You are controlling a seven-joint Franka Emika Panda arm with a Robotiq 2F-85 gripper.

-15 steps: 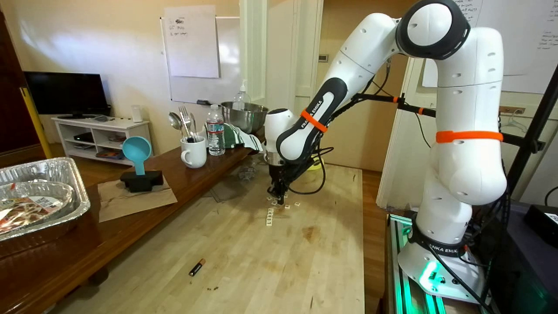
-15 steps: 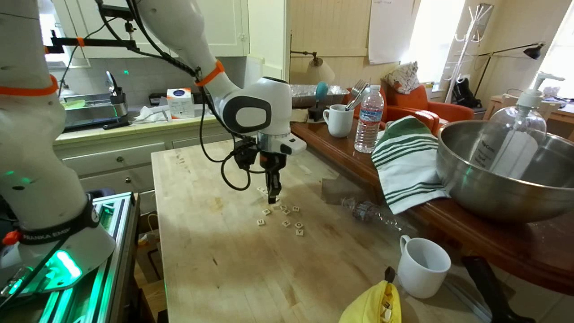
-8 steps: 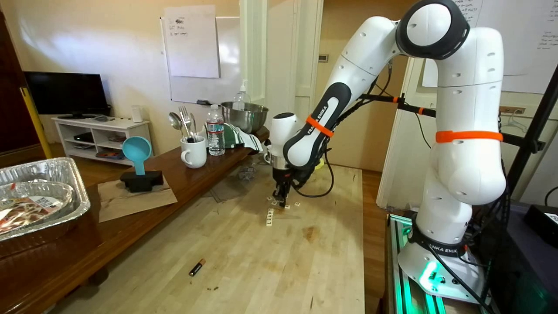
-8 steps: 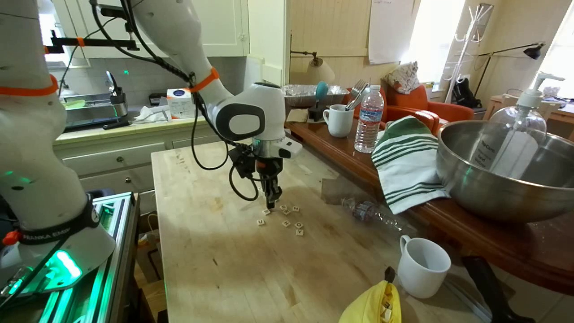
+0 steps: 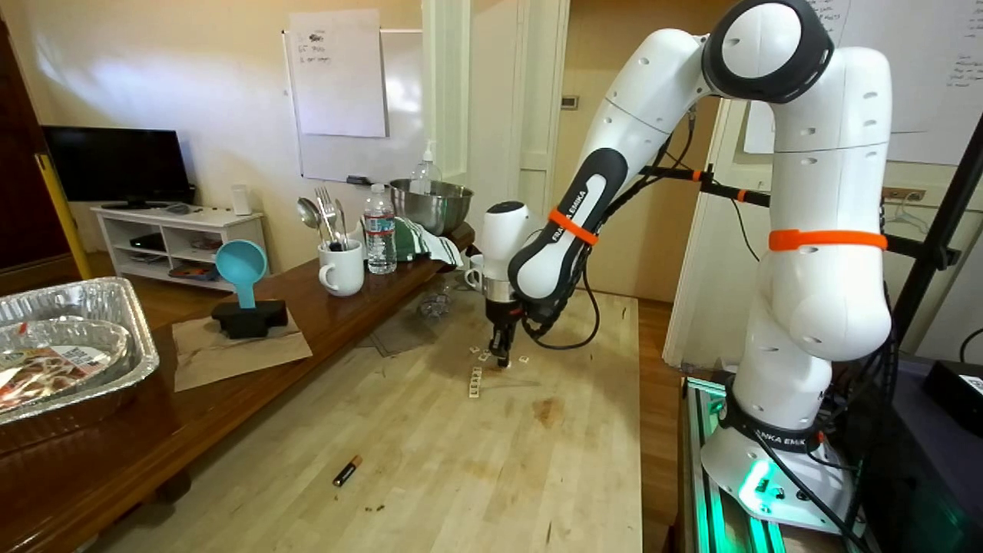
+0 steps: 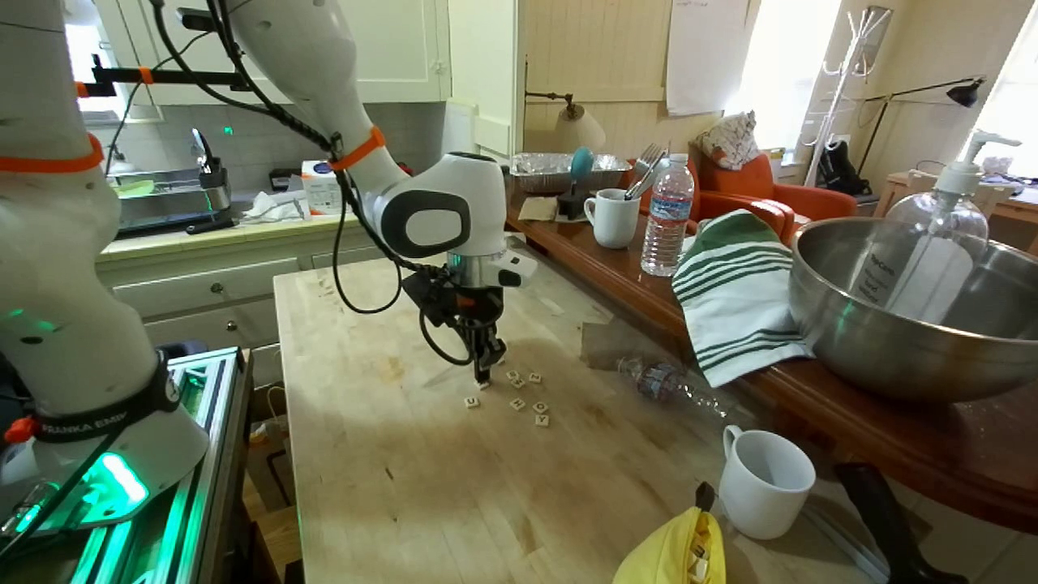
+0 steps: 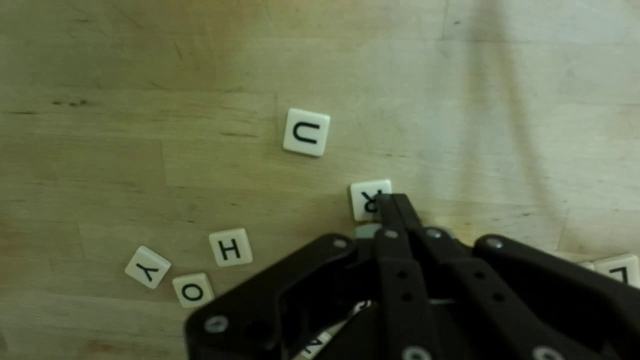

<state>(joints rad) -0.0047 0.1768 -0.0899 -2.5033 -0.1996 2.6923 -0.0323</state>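
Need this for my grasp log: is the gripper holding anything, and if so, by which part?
Nothing is held: the gripper is shut, no tile between its fingers. In the wrist view its tips overlap the R tile; contact is unclear.

Bright daylight in both exterior views; a dim, green-tinged table [image 7: 215, 65] in the wrist view.
The far window [image 6: 780, 73] burns white in an exterior view; the base light [image 6: 123, 478] glares green in both exterior views, whose edges lean and stretch. In the wrist view the fingers [image 7: 395, 260] read nearly black.
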